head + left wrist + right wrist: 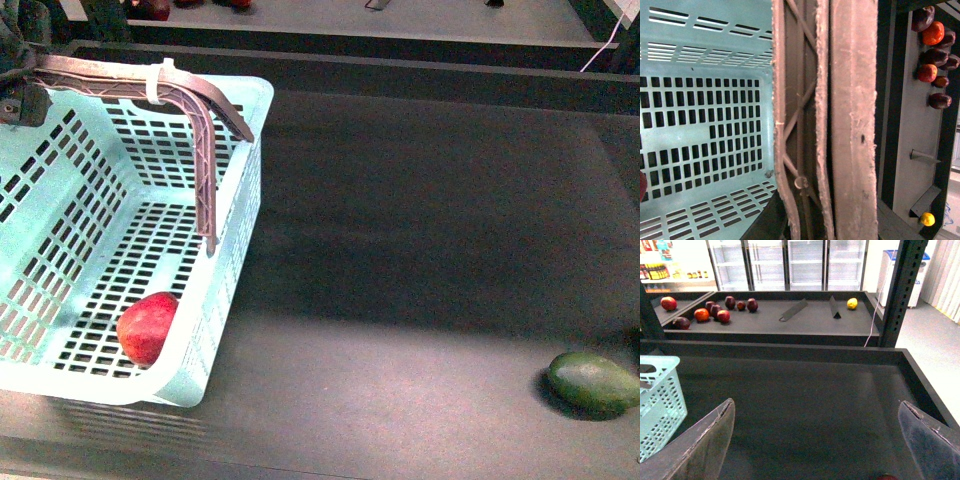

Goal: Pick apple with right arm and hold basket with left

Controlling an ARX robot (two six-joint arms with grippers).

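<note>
The light-teal basket stands at the left of the dark table. The red apple lies on the basket's slotted floor, in the near corner against the right wall. The brown lattice handle with a white zip tie is raised. My left gripper is shut on the handle's far-left end. In the left wrist view the handle fills the gap of my left gripper, above the basket floor. My right gripper is open and empty over bare table; the basket is off to its side.
A dark green avocado lies at the table's near right. The table has raised dark edges. Behind it a second shelf holds several dark red fruits and a yellow lemon. A metal post stands at the right.
</note>
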